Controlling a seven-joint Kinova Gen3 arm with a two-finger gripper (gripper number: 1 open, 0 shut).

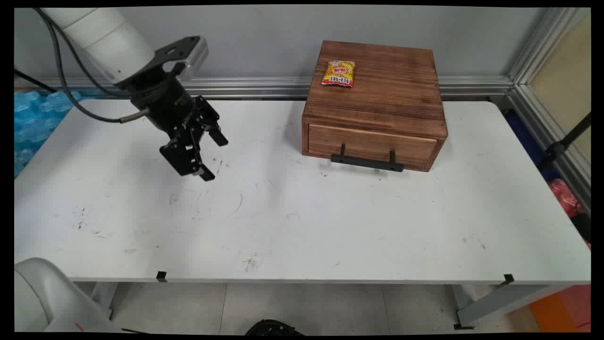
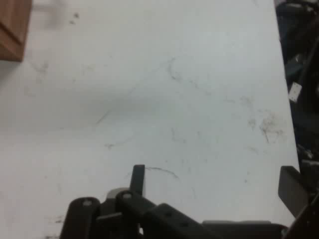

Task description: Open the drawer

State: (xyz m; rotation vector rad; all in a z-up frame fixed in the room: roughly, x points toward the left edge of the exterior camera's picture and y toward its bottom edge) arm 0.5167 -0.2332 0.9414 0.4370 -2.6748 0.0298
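Observation:
My black gripper [image 1: 215, 159] hangs open above the left half of the white table [image 1: 302, 226], with nothing between its fingers. It is tilted toward the right and holds nothing. A brown wooden box [image 1: 375, 106] with a shut drawer and a black handle [image 1: 367, 162] stands at the back right of the table. A yellow and red snack packet [image 1: 339, 73] lies on top of the box. In the hand view the gripper [image 2: 214, 181] looks down at scuffed bare table [image 2: 164, 99], and a corner of the wooden box [image 2: 12, 27] shows at the upper left.
The table surface carries dark scuff marks. A grey wall with a metal rail runs behind the table. Blue material lies off the table's left edge, and red and dark items lie off its right edge.

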